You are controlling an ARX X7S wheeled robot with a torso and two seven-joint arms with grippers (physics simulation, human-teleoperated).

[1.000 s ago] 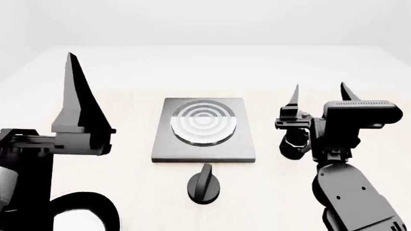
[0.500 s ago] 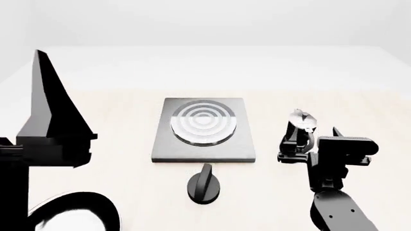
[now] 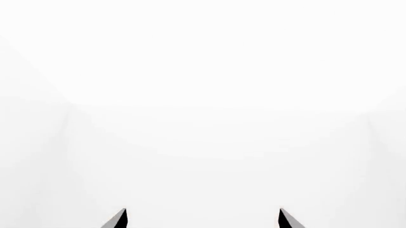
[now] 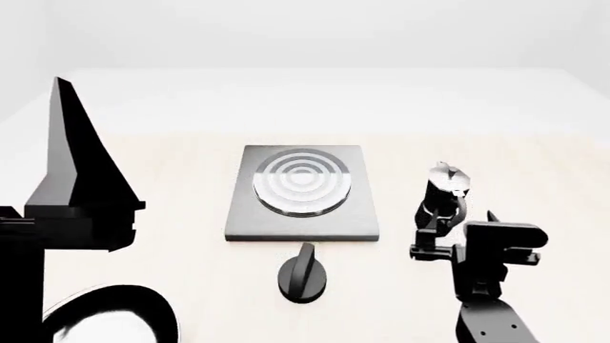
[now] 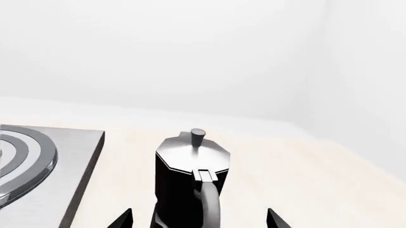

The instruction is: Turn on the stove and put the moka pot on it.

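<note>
The stove (image 4: 303, 193) is a dark-grey slab with burner rings in the middle of the table; its corner also shows in the right wrist view (image 5: 44, 161). Its black round knob (image 4: 302, 275) lies apart, just in front of the slab. The moka pot (image 4: 444, 187) stands upright to the right of the slab, its handle facing my right gripper (image 4: 453, 230). In the right wrist view the pot (image 5: 190, 175) stands just ahead of the right gripper (image 5: 199, 219), which is open, one tip on each side of the handle. My left gripper (image 3: 203, 219) is open, raised at the far left, holding nothing.
A large black left finger (image 4: 71, 157) rises at the left edge of the head view. Below it a black round shape (image 4: 119, 314) sits at the bottom left corner, partly cut off. Pale tabletop surrounds the stove; a white wall stands behind.
My right gripper has dropped lower and drawn back toward me, leaving the pot's silver lid in view. The left arm shifted left, then held still. Pot, stove and knob have not moved.
</note>
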